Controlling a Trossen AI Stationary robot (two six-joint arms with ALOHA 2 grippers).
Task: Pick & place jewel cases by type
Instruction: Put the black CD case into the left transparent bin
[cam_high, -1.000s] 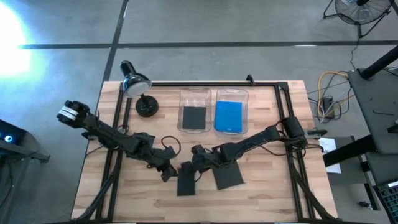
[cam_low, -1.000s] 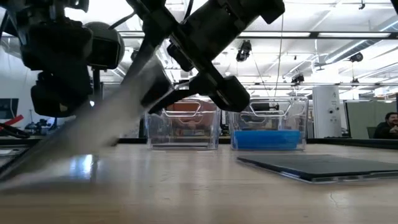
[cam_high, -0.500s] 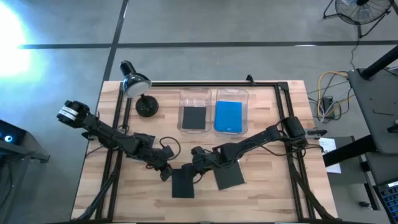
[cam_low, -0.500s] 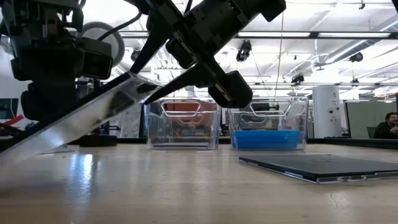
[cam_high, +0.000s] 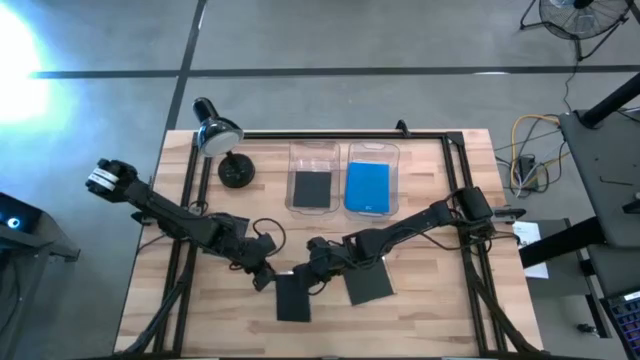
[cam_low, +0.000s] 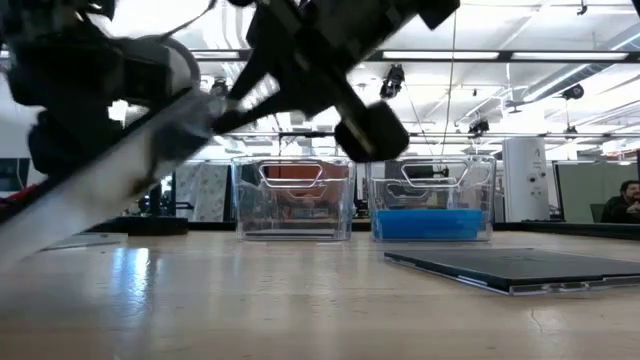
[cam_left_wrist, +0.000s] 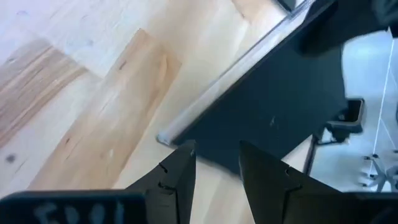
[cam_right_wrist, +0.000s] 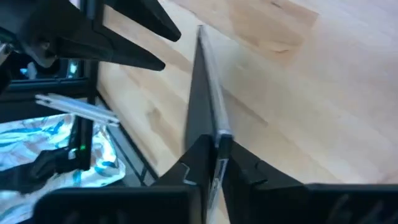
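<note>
Case (cam_high: 293, 297), dark and square, is held tilted in the air by the right claw above the front middle of the bench (cam_high: 420, 320), as the low view shows it (cam_low: 100, 190) slanting above the boards. The right claw (cam_high: 309, 272) meets it at the case's 1 o'clock corner; in the right wrist view the two fingers (cam_right_wrist: 245, 168) are pinched close on the case's thin edge (cam_right_wrist: 208, 106), with the case running straight away from them. The left claw (cam_high: 262, 279) waits at the case's 10 o'clock, just beside it; the left wrist view shows its fingers (cam_left_wrist: 174, 180) parted by a narrow gap with nothing between them, the dark case (cam_left_wrist: 280, 106) lying just past the tips.

A second dark case (cam_high: 368, 285) lies flat on the bench at 3 o'clock of the held one, near it but apart. Toward 12 o'clock, well apart, stand two clear bins side by side: the left bin (cam_high: 296, 158) holds a dark case (cam_high: 312, 187), the right bin (cam_high: 392, 160) a blue case (cam_high: 367, 187). A black desk lamp (cam_high: 222, 150) stands at 9 o'clock of the bins.
</note>
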